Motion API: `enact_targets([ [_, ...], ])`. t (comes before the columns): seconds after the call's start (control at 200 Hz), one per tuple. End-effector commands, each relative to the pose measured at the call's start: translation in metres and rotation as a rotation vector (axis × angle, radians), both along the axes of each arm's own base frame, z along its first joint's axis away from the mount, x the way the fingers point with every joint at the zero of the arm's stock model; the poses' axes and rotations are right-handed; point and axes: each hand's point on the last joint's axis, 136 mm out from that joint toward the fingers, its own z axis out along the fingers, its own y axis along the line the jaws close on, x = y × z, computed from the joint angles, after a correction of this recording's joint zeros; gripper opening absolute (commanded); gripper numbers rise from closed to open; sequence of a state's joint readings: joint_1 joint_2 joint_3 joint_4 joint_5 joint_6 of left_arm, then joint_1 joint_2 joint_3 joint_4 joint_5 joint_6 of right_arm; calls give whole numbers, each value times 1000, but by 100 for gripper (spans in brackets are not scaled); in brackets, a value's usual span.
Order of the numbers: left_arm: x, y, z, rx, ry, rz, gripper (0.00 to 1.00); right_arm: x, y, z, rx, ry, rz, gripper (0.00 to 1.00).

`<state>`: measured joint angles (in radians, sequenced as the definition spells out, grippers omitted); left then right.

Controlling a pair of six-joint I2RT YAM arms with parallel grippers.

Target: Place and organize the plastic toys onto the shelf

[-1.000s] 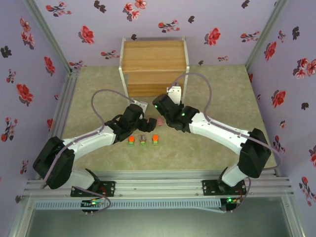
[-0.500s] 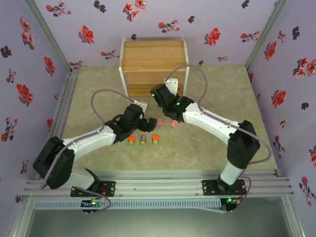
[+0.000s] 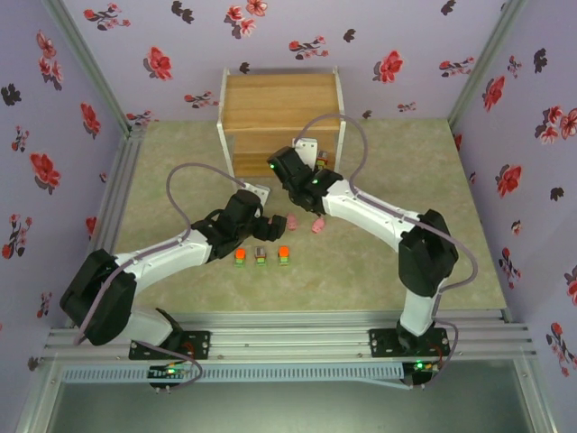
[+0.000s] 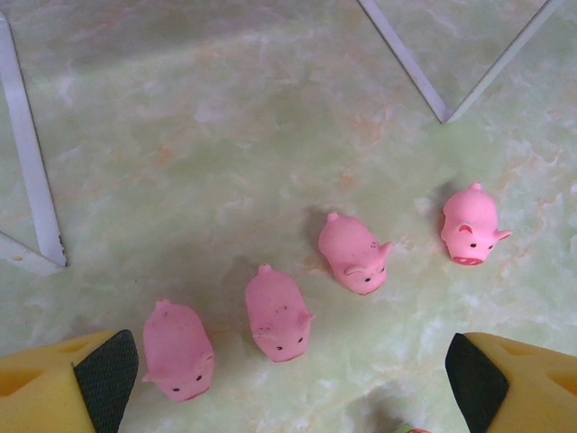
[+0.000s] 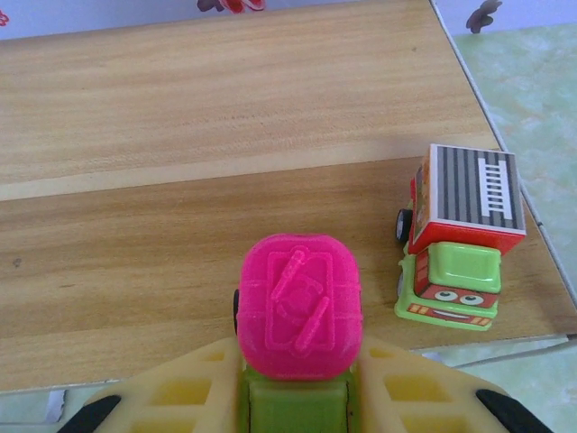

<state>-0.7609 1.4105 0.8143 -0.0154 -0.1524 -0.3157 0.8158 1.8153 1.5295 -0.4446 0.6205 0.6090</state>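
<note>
Here the right arm [image 3: 379, 219] extends from its base with the elbow bent, crossing the table [image 3: 153, 153] to the shelf [image 3: 279, 99], with its wrist at the front of the lower board. The left arm [image 3: 162, 253] lies low and is stretched toward the table's middle, its wrist just short of the shelf.

Top view: two pigs [image 3: 291, 221] lie on the table between the two wrists. A row of three blocky toys [image 3: 261, 256] stands nearer the bases, apart from the pigs.

Left wrist view: the left gripper [image 4: 290, 372] points down at the table, its jaws spread wide with nothing held. Four pigs lie beneath it in a loose slanting row, none touching another. White shelf legs [image 4: 27, 171] cross the upper corners.

Right wrist view: the right gripper [image 5: 299, 397] clamps a pink-top toy [image 5: 300, 307] by its green base, over the front edge of the lower board. Whether the toy touches the wood cannot be told. To its right a truck [image 5: 460, 234] with a striped grey roof stands on the same board near the right end, close to the held toy but apart from it.
</note>
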Motion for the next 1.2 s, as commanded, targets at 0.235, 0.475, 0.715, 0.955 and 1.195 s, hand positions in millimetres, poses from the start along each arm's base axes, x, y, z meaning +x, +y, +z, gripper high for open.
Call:
enact_targets([
  [0.235,2,0,-2,-2,1,-5,92,18,-3,3,-4,-35,-35,0],
  [0.475,2,0,-2,-1,0,-6,92,27,-7,0,-11,-31,-51,0],
  [0.715,3,0,-2,-1,-1,-5,92,35,-10,0,-8,-31,-61,0],
  [0.955,3,0,-1,-3,-1,-5,92,40,-9,-3,-6,-30,-66,0],
  [1.195,3,0,-1,-3,-2,-5,92,42,-13,-6,-30,-30,-85,0],
])
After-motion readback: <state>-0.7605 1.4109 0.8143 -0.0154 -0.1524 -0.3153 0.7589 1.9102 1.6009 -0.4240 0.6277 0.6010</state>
